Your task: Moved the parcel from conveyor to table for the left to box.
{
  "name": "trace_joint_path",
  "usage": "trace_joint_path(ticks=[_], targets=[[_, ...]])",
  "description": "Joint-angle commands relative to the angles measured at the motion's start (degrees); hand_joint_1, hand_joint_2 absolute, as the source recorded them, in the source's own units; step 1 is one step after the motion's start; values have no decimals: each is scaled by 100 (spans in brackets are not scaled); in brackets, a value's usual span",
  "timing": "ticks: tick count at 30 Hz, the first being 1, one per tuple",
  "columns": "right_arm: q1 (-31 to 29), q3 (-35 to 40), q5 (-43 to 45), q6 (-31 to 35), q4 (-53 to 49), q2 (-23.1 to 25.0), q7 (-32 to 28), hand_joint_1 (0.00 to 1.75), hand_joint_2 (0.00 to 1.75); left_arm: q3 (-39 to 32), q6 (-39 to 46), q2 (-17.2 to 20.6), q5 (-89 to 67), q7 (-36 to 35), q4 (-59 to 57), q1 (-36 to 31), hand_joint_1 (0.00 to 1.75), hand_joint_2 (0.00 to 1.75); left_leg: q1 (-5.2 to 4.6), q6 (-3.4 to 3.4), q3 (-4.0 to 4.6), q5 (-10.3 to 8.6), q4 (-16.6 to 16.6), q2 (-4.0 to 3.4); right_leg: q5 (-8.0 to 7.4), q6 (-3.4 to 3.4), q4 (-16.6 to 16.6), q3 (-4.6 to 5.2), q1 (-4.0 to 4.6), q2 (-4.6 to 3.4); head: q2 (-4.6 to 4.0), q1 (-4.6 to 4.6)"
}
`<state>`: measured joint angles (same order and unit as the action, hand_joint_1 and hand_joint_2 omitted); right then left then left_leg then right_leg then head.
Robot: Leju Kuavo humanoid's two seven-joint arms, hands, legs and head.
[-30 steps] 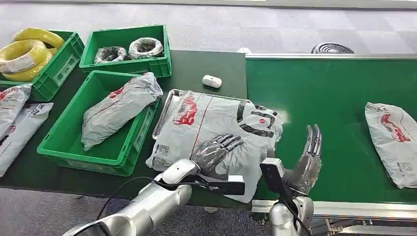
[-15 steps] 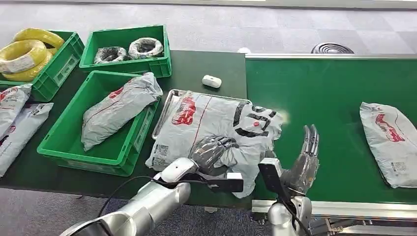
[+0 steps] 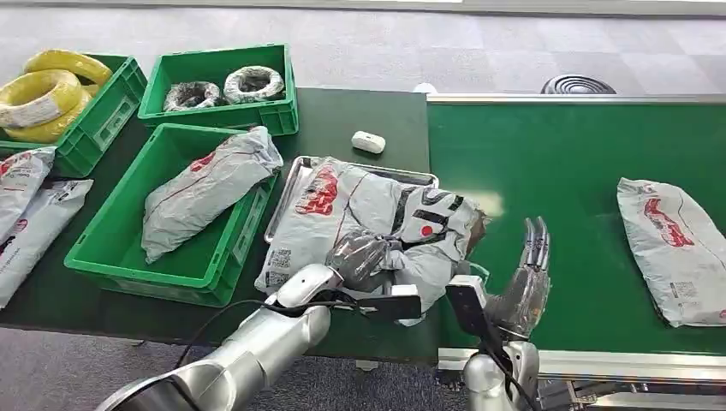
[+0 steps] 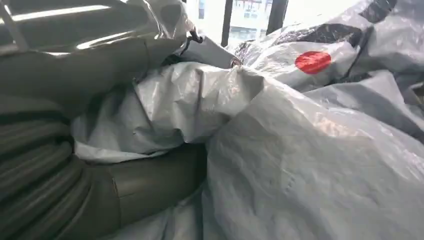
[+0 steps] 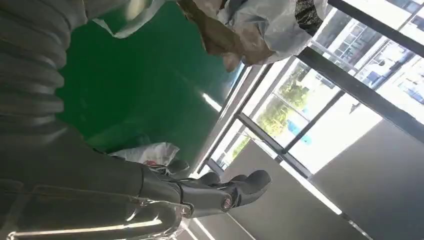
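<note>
A grey parcel [image 3: 368,210] with red and black print lies over the metal tray [image 3: 291,184] on the table, its near end crumpled. My left hand [image 3: 360,257] grips that bunched near end; up close the grey film [image 4: 280,150] wraps around its thumb [image 4: 145,185]. My right hand [image 3: 526,282] stands open over the green conveyor [image 3: 556,171] beside the parcel, fingers straight up and touching nothing. In the right wrist view its fingers [image 5: 230,187] are spread. A second grey parcel [image 3: 672,248] lies on the belt at the far right.
A green box [image 3: 111,248] left of the tray holds another grey parcel [image 3: 205,188]. Two green crates at the back hold wrapped coils [image 3: 227,86] and yellow coils [image 3: 43,94]. More parcels [image 3: 26,205] lie at the left edge. A small white device [image 3: 368,141] sits behind the tray.
My left hand's fingers have closed on the parcel's near end and drawn it in, bunching the film. The parcel on the belt has moved left. My right hand has shifted slightly left.
</note>
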<state>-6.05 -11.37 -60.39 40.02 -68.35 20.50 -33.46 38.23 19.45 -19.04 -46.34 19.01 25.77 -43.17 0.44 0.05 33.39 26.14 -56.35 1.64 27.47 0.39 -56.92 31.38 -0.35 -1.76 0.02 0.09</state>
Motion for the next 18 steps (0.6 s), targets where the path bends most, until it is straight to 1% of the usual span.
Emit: trace_joint_path(ticks=[1,2,3,4,5,6,7,8,9,10,11,13,15,16,18], targets=[[-181,10,26,-2,326,-50,-3,0,175,-1156,-365,286,1104,485,466,-408,169,175,0,-2,1,1,0,-27,-4,0,1,5,2,-1,0,-2],[-181,10,26,-2,326,-50,-3,0,175,-1156,-365,286,1104,485,466,-408,169,175,0,-3,8,1,-5,-30,-4,-1,-6,14,2,-3,-2,0],[-173,-6,44,-2,315,-50,-29,0,175,-1469,-397,357,1420,560,653,-545,169,175,1,-3,7,2,-6,-29,-4,-1,-6,13,2,-5,0,-2],[-171,-52,81,-2,322,-50,-84,0,175,-1744,-474,413,1726,588,827,-615,164,175,1,-3,11,0,-6,-21,-4,-1,-8,16,2,-4,0,0],[-169,-54,86,-2,321,-50,-88,0,175,-1832,-471,433,1809,584,870,-645,164,175,1,-4,14,0,-8,-30,-5,-2,-10,19,3,-3,0,-2],[-158,-68,100,-2,312,-50,-110,0,175,-2003,-478,517,1954,561,951,-750,169,175,0,-4,14,0,-9,-29,-4,-2,-11,20,2,-6,-2,0],[-146,-96,120,-2,305,-50,-146,0,175,-2126,-454,558,2064,552,1016,-785,164,175,2,-3,9,0,-5,-17,-3,-1,-6,13,3,-4,0,-2],[-146,-96,120,-2,305,-50,-146,0,175,-2126,-454,558,2064,552,1016,-785,164,175,1,-5,13,-1,-8,-35,-6,-3,-12,22,3,-6,0,-2],[-119,-135,161,-2,292,-50,-207,0,175,-2426,-384,649,2326,530,1107,-887,166,175,1,-4,9,-1,-4,-25,-4,-2,-9,16,2,-5,0,-2],[-110,-177,184,-2,296,-50,-240,0,175,-2568,-218,719,2409,501,1104,-1000,173,175,2,-3,8,-1,-4,-20,-3,-2,-8,13,3,-4,0,-2],[-93,-183,191,-2,297,-50,-245,0,175,-2717,-155,775,2529,493,1113,-1105,171,175,0,-4,8,-1,-4,-35,-5,-3,-10,17,2,-5,0,-2],[-48,-164,219,-2,282,-50,-279,0,175,-2997,24,952,2696,477,1212,-1306,173,175,3,-4,10,1,-7,-29,-4,-2,-12,17,4,-10,0,0],[-33,-156,239,-2,286,-50,-300,0,175,-3132,22,1073,2789,440,1251,-1417,173,175,3,-5,10,2,-8,-36,-3,-3,-15,21,4,-11,0,0],[-36,-150,234,-2,293,-50,-295,0,175,-3200,92,1111,2818,429,1276,-1447,175,175,2,-3,7,0,-4,-20,-2,-2,-12,15,2,-6,-2,-2],[-69,-142,228,-2,331,-50,-287,0,175,-3367,300,1201,2873,362,1301,-1528,175,175,3,-5,8,2,-6,-38,-3,-3,-14,21,4,-12,-2,-2]])
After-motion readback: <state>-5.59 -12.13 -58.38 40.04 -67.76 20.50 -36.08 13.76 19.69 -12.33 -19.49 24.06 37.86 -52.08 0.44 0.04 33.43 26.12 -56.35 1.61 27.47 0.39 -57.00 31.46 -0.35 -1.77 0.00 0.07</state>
